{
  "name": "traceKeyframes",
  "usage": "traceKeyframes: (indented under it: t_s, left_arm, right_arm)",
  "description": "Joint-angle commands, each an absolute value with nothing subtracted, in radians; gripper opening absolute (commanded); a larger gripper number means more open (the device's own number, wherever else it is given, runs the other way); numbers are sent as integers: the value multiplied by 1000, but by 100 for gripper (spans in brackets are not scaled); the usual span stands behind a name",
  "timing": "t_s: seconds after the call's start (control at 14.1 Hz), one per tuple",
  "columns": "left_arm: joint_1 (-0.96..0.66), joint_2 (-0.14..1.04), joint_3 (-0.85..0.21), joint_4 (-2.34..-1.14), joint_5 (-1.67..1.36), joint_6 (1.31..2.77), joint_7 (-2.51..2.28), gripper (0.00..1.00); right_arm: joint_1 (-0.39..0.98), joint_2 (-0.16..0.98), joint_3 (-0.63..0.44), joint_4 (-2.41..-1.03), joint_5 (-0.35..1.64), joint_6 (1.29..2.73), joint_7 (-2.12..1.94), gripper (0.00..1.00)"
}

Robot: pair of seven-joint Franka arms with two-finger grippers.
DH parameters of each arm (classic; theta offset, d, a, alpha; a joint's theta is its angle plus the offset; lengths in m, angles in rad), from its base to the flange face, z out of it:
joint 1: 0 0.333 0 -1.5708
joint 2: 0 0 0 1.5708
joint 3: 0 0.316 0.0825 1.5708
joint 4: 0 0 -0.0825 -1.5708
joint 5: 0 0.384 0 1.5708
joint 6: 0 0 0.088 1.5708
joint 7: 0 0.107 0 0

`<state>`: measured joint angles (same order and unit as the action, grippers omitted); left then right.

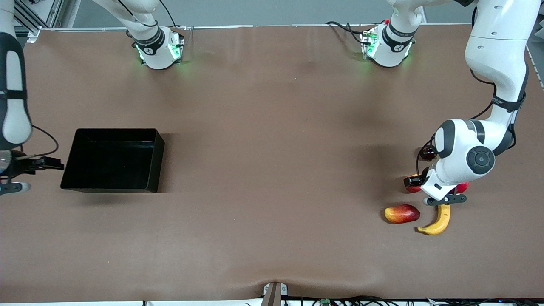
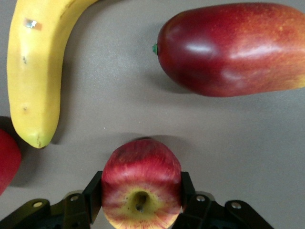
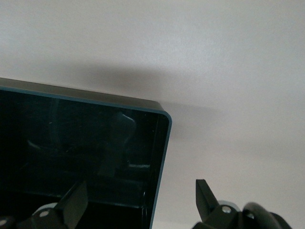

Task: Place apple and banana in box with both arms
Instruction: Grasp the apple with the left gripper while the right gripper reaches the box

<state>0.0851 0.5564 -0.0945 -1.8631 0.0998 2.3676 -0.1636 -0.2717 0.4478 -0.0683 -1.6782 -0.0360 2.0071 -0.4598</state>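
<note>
Left tool (image 2: pixel 141 207): low over the desk (image 1: pixel 272 170) at the left arm's end, its two fingers (image 2: pixel 93 195) pressed against the sides of the apple (image 2: pixel 141 188), one on each flank; it grips the apple.
Apple: sits between the left tool's fingers, stem dimple turned toward the wrist camera (the front view hides most of it under the arm).
Banana (image 1: pixel 437 221): on the desk just beside the left tool, its upper end close under the fingers in the front view; not touching the apple.
Mango-like fruit (image 1: pixel 401 213): red and yellow, lying just beside the banana on the side toward the right arm's end, apart from the apple.
Round red fruit (image 1: pixel 462 187): peeks out from under the left arm, next to the tool.
Right tool (image 3: pixel 138 200): fingers spread wide, holding nothing; it hangs at a corner of the box (image 1: pixel 154 165), one finger over the box's inside and one over the bare desk.
Box: black, on the desk at the right arm's end, well apart from all the fruit (nothing in it).
</note>
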Motion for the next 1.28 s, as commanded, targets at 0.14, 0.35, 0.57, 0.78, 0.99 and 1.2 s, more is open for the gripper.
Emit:
traceKeyframes:
  t_s: [0.14, 0.35, 0.57, 0.78, 0.99, 1.2]
  left_arm:
    - [84, 549, -100, -1821, 114, 2369, -175, 0]
    - [83, 520, -104, -1801, 110, 2358, -173, 0]
    - [77, 496, -109, -1772, 89, 2330, -208, 0]
    - [72, 499, -115, -1685, 87, 2203, -212, 0]
    - [71, 494, -115, -1654, 87, 2145, -218, 0]
    - [71, 479, -127, -1605, 86, 2073, -232, 0]
  right_arm:
    - [-325, 445, -54, -1818, -32, 2164, -477, 100]
    - [-350, 468, -52, -1824, -31, 2178, -480, 52]
    - [-345, 463, -52, -1874, -31, 2241, -480, 2]
    - [-354, 462, -52, -1922, -31, 2327, -479, 0]
    - [-348, 457, -51, -1907, -31, 2307, -477, 0]
    - [-341, 453, -46, -1800, -29, 2118, -471, 0]
